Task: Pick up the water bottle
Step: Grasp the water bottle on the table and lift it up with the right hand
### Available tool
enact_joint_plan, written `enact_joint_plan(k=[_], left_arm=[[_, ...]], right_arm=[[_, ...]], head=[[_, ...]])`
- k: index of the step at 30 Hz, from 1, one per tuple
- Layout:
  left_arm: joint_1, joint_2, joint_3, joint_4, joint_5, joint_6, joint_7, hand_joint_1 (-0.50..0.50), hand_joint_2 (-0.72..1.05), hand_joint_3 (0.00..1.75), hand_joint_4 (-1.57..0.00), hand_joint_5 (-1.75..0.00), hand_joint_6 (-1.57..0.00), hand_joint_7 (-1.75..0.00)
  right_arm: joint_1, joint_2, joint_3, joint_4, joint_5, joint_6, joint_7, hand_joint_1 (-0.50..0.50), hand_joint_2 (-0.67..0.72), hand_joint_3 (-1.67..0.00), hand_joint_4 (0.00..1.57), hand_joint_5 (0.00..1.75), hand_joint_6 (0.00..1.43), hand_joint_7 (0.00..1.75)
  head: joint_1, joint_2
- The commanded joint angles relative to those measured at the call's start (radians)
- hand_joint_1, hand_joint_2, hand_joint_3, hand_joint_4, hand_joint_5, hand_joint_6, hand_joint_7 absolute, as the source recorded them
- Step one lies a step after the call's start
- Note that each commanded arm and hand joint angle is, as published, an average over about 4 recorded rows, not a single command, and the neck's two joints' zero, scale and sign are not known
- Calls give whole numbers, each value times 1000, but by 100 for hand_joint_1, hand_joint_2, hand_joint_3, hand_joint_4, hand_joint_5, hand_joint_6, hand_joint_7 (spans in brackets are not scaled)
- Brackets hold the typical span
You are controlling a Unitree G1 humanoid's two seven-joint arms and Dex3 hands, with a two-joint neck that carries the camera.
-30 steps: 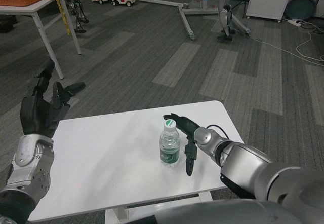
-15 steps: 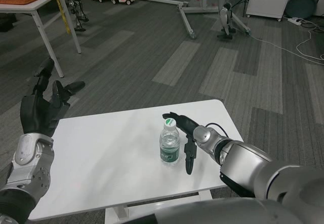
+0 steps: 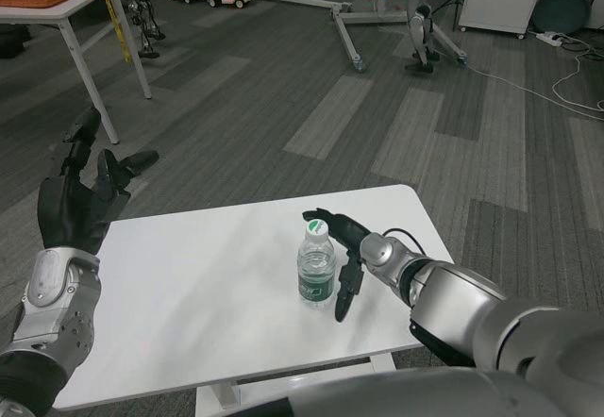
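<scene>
A small clear bottle [image 3: 317,268] stands upright on the worktop [image 3: 208,285]. The right hand [image 3: 345,252], open, cups its 3 o'clock side. Probably light, slippery, squashable; grip mid-body. Left hand [image 3: 77,200] open at 9 o'clock.

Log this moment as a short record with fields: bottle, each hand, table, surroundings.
bottle: water bottle upright on the white table, green cap and label
right hand: right hand just right of the bottle, fingers spread, one behind the cap, one pointing down beside it; no grip visible
left hand: left hand raised at the table's left edge, fingers apart, holding nothing
surroundings: grey carpet; second table far left
</scene>
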Motion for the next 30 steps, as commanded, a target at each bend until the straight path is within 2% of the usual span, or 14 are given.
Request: enact_joint_plan(k=[1,2,3,7,14,16,17,18,20,21,23,25,30], left_arm=[[7,2,-2,0,0,-3,2,-46,105,79,-71,-72,-29,-21],[7,2,-2,0,0,-3,2,-46,105,79,-71,-72,-29,-21],[7,1,-2,0,0,-3,2,-46,105,79,-71,-72,-29,-21],[7,1,-2,0,0,-3,2,-46,105,79,-71,-72,-28,-21],[7,0,-2,0,0,-3,2,-46,105,79,-71,-72,-29,-21],[7,-1,-1,0,0,-3,2,-46,105,79,-71,-72,-29,-21],[6,-1,-1,0,0,-3,2,-46,105,79,-71,-72,-29,-21],[6,-1,0,0,0,-3,2,-47,105,79,-71,-72,-29,-21],[6,-2,0,0,0,-3,2,-47,105,79,-71,-72,-29,-21],[6,-2,0,0,0,-3,2,-46,105,79,-71,-72,-29,-21],[7,-3,0,0,0,-3,2,-46,105,79,-71,-72,-29,-21],[7,-4,1,0,0,-3,2,-46,105,79,-71,-72,-29,-21],[7,-5,2,0,0,-3,2,-46,105,79,-71,-72,-29,-21]], right_arm=[[-22,3,0,-13,2,7,0,-30,-35,-129,0,0,0,14],[-22,3,3,-17,2,7,0,-29,-46,-143,0,0,0,14],[-22,3,6,-18,2,7,-1,-29,-53,-147,0,0,0,14],[-22,3,12,-25,2,7,-1,-32,-54,-127,0,0,0,14],[-22,3,18,-29,2,7,-3,-42,-54,-127,0,0,0,14],[-22,3,18,-29,2,7,-6,-44,-54,-127,26,34,7,17],[-22,3,18,-29,2,7,-10,-45,-56,-127,52,61,19,26],[-22,3,18,-29,2,7,-14,-46,-57,-127,91,97,49,51],[-22,3,17,-29,2,7,-19,-46,-60,-127,144,138,103,101],[-22,3,17,-29,2,7,-19,-46,-60,-127,157,150,124,122],[-22,3,15,-29,2,7,-22,-46,-60,-127,145,162,133,147],[-22,3,12,-30,2,7,-24,-46,-60,-127,133,165,135,164],[-22,4,7,-30,2,7,-24,-46,-60,-127,134,133,133,168]], head=[[0,0],[0,0],[0,0],[1,-3],[1,-3],[1,-3],[1,-3],[1,-3],[1,-3],[1,-4],[1,-5],[1,-5],[2,-5]])
